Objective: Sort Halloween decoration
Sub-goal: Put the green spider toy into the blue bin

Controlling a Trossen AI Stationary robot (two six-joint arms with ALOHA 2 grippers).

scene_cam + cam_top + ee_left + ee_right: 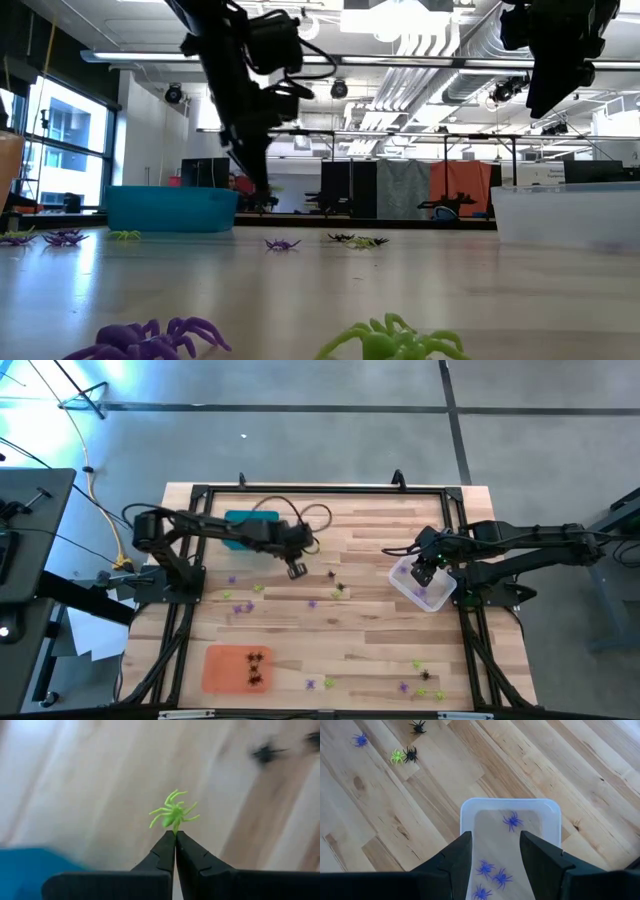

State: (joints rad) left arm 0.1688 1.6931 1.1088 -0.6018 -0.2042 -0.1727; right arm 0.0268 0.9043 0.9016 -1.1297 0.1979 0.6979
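The left gripper [297,569] hangs above the table's middle, just right of the teal tray [250,526]. Its jaws are closed together on a green spider [173,813], which sticks out past the fingertips [169,842] (pinched by its rear end, legs spread free).

The right gripper [495,837] hovers over the clear tray [470,807] at the table's right side. Its jaws stand apart and hold nothing. Purple spiders [512,821] lie inside the clear tray, directly under and between the spread fingers.

The orange tray [225,668] sits at the near left and holds black spiders [257,668].

Loose spiders remain on the table [360,640]:
- a purple and green scatter [240,598] in the left-middle area;
- a black pair [336,582] near the centre, right of the left gripper;
- a mixed group [425,680] at the near right;
- a few [320,683] at the near edge, right of the orange tray.
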